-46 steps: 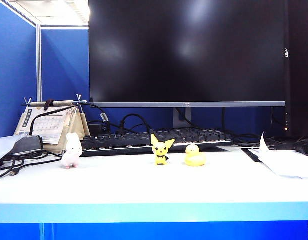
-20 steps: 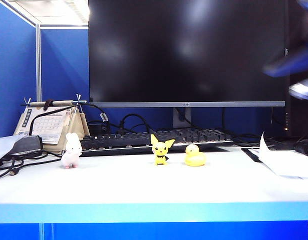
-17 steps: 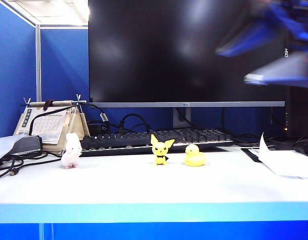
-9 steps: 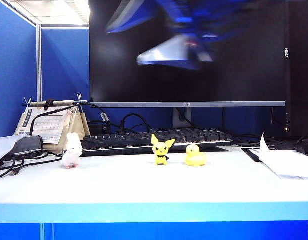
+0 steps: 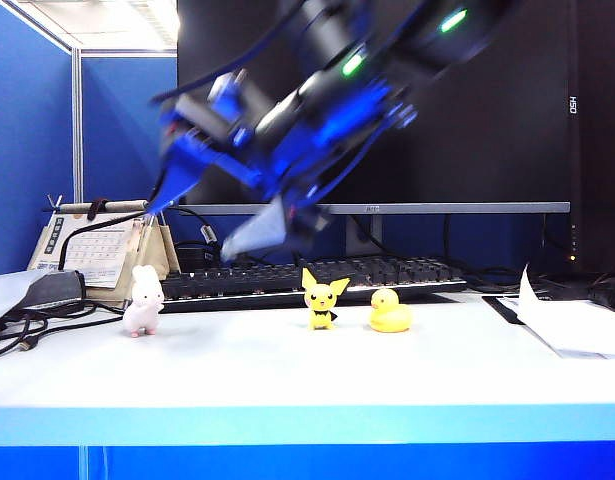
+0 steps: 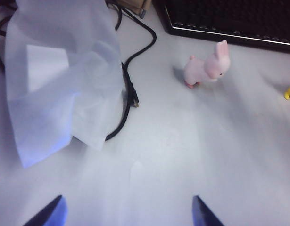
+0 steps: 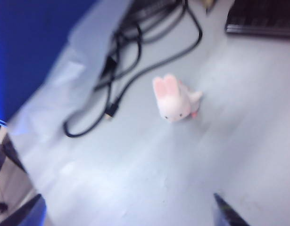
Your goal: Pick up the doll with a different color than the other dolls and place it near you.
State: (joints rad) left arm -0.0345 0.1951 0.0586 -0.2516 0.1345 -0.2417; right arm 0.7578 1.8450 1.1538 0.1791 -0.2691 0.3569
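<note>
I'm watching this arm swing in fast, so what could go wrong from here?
1. The right claw is blurred with speed above the bunny; overshooting could knock the bunny over.
2. Cables lie close beside the bunny; a wide-open claw could snag them.
3. The yellow doll stands under the arm; a low sweep might clip it.

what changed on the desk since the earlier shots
The right arm swept in from the upper right and down across the monitor; its right claw now hangs, blurred, above and to the right of the pink bunny doll, jaws apart, holding nothing. The bunny, the yellow pointy-eared doll and the yellow duck stayed put. In its wrist view, the left claw sits open over the table.
</note>
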